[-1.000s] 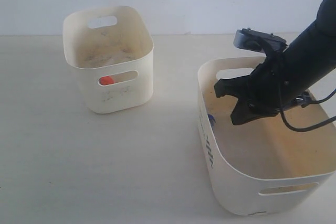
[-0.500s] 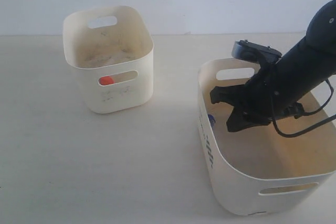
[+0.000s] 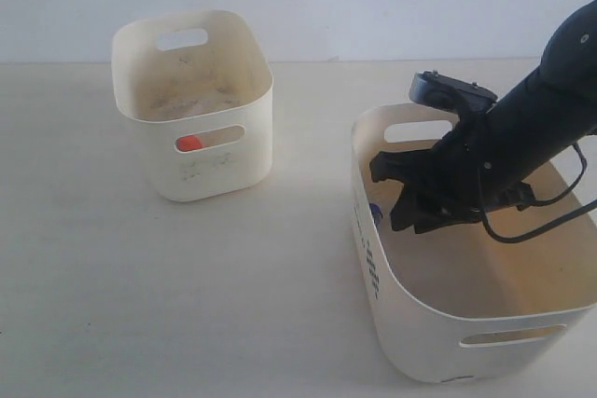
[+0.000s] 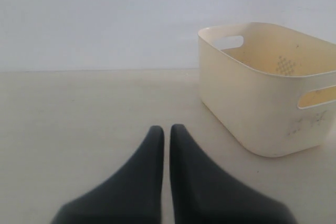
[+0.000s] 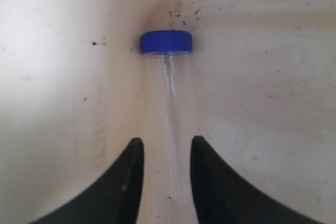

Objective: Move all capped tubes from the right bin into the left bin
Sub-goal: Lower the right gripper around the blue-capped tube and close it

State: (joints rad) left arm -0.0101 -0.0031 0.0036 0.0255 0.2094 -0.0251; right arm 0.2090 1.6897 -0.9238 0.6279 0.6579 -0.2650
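Right bin (image 3: pixel 410 323): nearest; a wide cream tub with the right arm reaching inside.
Right gripper (image 5: pixel 166 141): has sunk lower into the bin over the last second. Its fingers are parted and straddle the tube's lower end, seemingly not yet pinching.
Blue-capped tube (image 5: pixel 168 98): lying on the bin floor, cap towards a rounded corner.
Meaning: the grasp looks about to close; the lift and carry remain.
Left bin (image 3: pixel 201 170): farther back, well apart; an orange cap (image 3: pixel 189 144) shows through its slot.
Left gripper (image 4: pixel 166 132): fingers together, holding nothing.
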